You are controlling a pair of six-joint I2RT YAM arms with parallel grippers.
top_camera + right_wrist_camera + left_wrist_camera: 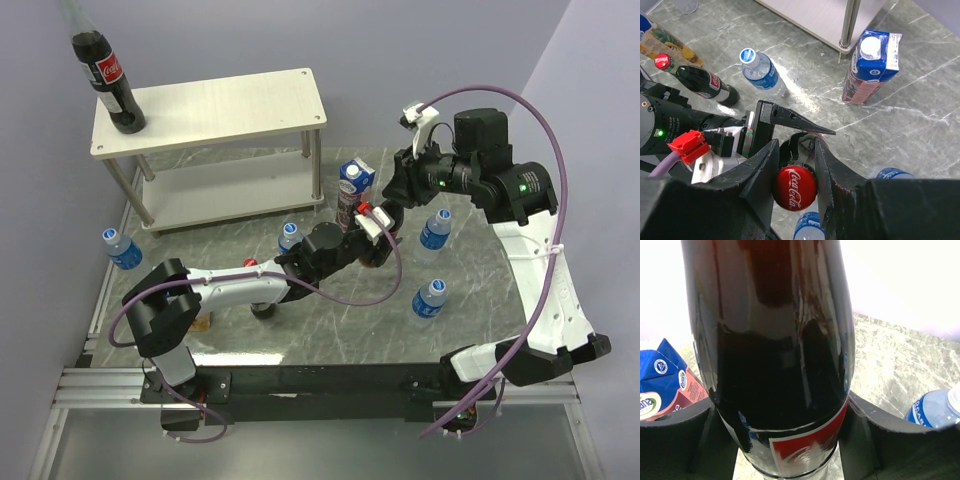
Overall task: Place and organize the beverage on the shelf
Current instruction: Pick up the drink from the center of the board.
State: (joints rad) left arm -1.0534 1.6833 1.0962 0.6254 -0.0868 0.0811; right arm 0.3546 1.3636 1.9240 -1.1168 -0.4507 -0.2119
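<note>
We read "Coca-Cola" in white script on the red cap of the cola bottle (794, 187) at the lower centre of the right wrist view. The right gripper (796, 150) is clenched on that cap from both sides. In the left wrist view the same bottle fills the frame, with dark liquid, glossy plastic and a red label with a scrap of white script at the bottom. The left gripper (780, 440) is closed on the bottle's body, a black pad meeting it on each side. This bottle is held above the marbled table (330, 325) near mid-frame in the top view, right of the shelf (230, 105).

A second cola bottle (112, 85), its red label in the same script, stands at the left end of the shelf's top board. The lower board carries nothing. A third cola bottle (702, 82) sits at the upper left of the right wrist view, beside a yellow carton (665, 45). A blue-and-purple carton (871, 65) with a white cap stands upright by the shelf's leg; we cannot read its print. Blue-labelled water bottles (436, 229) are scattered over the table.
</note>
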